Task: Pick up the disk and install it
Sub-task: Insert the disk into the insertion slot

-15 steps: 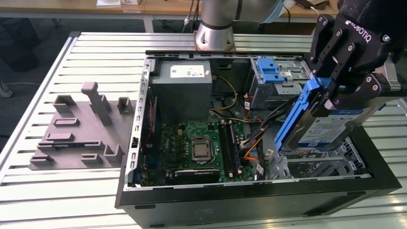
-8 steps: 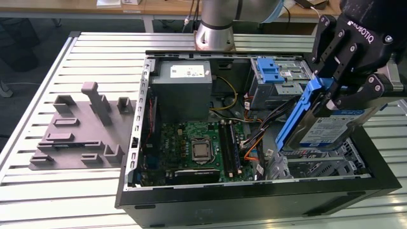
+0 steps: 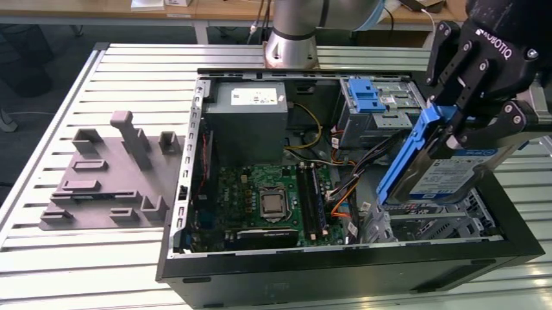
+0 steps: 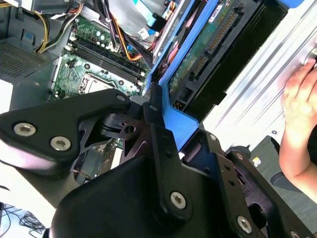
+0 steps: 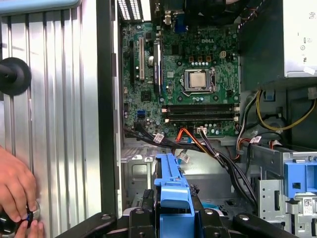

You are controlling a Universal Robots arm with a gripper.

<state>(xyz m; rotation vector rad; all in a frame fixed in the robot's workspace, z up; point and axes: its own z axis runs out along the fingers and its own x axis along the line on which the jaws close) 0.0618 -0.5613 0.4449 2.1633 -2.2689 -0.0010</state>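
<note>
Presently we find the black gripper [image 3: 464,132] closed upon the disk [image 3: 448,174], a flat silver hard drive with a white-and-blue label, clipped in a blue plastic carrier frame [image 3: 404,161]. In the second wrist view, the fingers [image 4: 161,148] pinch the blue plastic at the carrier's upper end. The disk hangs below the gripper, over the open black computer case [image 3: 345,268].

We note that its long axis is steeply tilted. The lower end points down toward the silver metal drive cage [image 3: 431,223] in the case's near corner, at the exterior view's right. The upper end leans back toward the gripper. We cannot tell whether the lower edge touches the cage.

The green motherboard [image 3: 267,200] lies further toward the exterior view's left, apart from the disk. A person's hand [image 5: 17,193] is at the ribbed metal table [image 3: 86,258] beside the case, well apart from the disk.
</note>
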